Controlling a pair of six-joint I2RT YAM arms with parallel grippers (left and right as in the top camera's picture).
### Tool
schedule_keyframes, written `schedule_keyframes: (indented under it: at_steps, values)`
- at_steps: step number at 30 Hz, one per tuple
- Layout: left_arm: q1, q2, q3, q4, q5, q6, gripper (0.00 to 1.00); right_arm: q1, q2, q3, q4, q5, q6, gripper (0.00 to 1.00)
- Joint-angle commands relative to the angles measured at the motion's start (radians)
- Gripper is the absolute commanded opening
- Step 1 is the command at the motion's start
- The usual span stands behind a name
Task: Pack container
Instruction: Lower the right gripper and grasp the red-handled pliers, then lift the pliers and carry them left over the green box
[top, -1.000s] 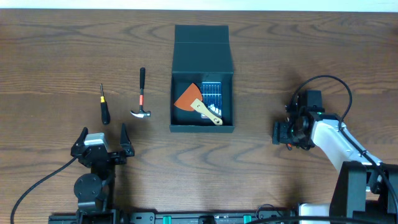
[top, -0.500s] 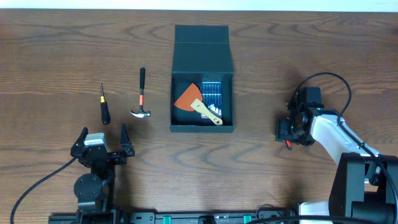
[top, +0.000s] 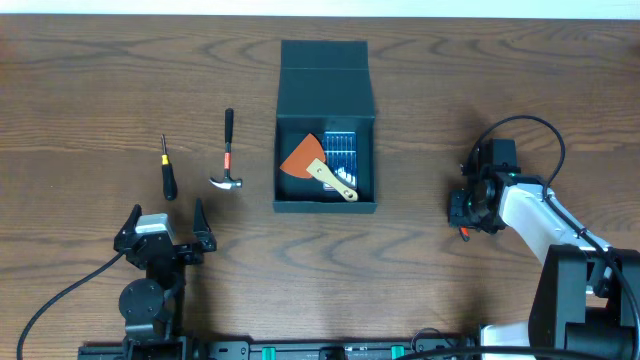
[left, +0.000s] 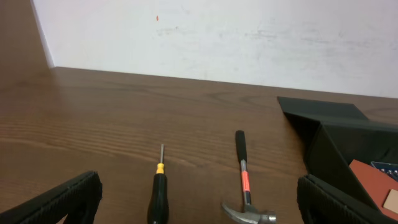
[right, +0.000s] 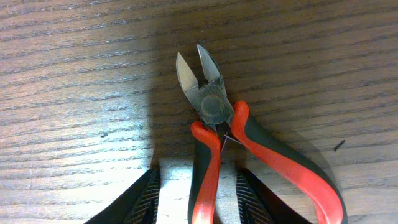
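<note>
While the bench (top: 90, 90) runs off every edge but the top of the overhead view, the container (top: 326, 75) stands at its middle, flap lid laid back toward the far side; the left wrist view cuts it off at the right. The left claw (top: 166, 212) rests near the front left, fingers spread wide on nothing. The right claw (top: 462, 212) sits low over the wood, well right of the container, the arm hiding what lies beneath from overhead. Its wrist view shows cutting pliers (right: 214, 118), red-and-black handles cut off below; the fingers (right: 140, 199) stand apart astride one handle, bare wood showing either side. A hammer (top: 228, 158) and screwdriver (top: 168, 172) lie left of the container. Inside it, an orange scraper (top: 303, 158) overlaps a blue case (top: 341, 150), its contents too small to read.
</note>
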Motion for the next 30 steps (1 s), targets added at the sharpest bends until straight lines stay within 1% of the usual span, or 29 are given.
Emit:
schedule_keyframes:
  at_steps: [1, 4, 11, 16, 24, 30]
  values:
    - [-0.003, -0.006, -0.021, -0.033, -0.008, 0.017, 0.99, -0.006, 0.060, -0.043, -0.010, -0.039, 0.004, 0.37]
    - [-0.003, -0.006, -0.021, -0.033, -0.008, 0.017, 0.99, -0.006, 0.060, -0.043, -0.010, -0.039, 0.004, 0.29]
    - [-0.003, -0.006, -0.021, -0.033, -0.008, 0.017, 0.99, -0.006, 0.060, -0.043, -0.010, -0.039, 0.004, 0.26]
    - [-0.003, -0.006, -0.021, -0.033, -0.008, 0.017, 0.98, -0.006, 0.060, -0.043, -0.010, -0.039, 0.004, 0.16]
    - [-0.003, -0.006, -0.021, -0.033, -0.008, 0.017, 0.99, -0.006, 0.060, -0.043, -0.010, -0.038, 0.003, 0.15]
    - [-0.003, -0.006, -0.021, -0.033, -0.008, 0.017, 0.99, -0.006, 0.060, -0.040, -0.010, -0.038, 0.003, 0.09]
